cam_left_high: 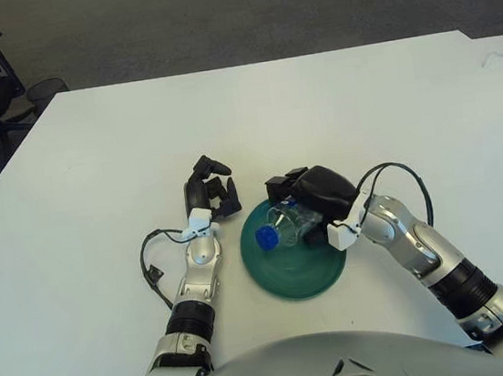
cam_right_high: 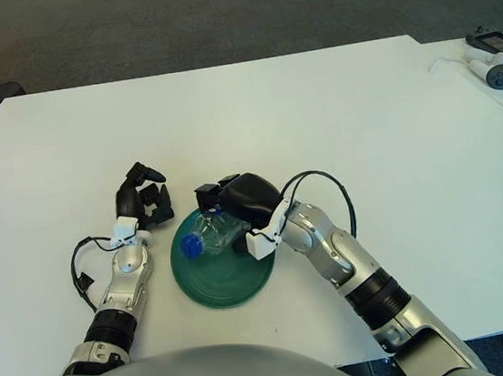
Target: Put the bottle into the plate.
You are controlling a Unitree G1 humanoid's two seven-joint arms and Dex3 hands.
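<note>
From my station, the wide white table [cam_left_high: 91, 153] lay bare around the round green plate [cam_left_high: 309, 268]. My right hand [cam_left_high: 313, 201] clasped the clear plastic bottle with blue cap [cam_left_high: 279, 228], lying sideways over the plate. My left hand [cam_left_high: 211, 193], fingers curled and holding nothing, showed just left of the plate's rim.

white table [cam_left_high: 92, 162] — grey carpet [cam_left_high: 212, 14]

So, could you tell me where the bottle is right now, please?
The bottle lies on its side over the far part of the green plate, near the table's middle, blue cap toward the left hand, gripped by the right hand.
</note>
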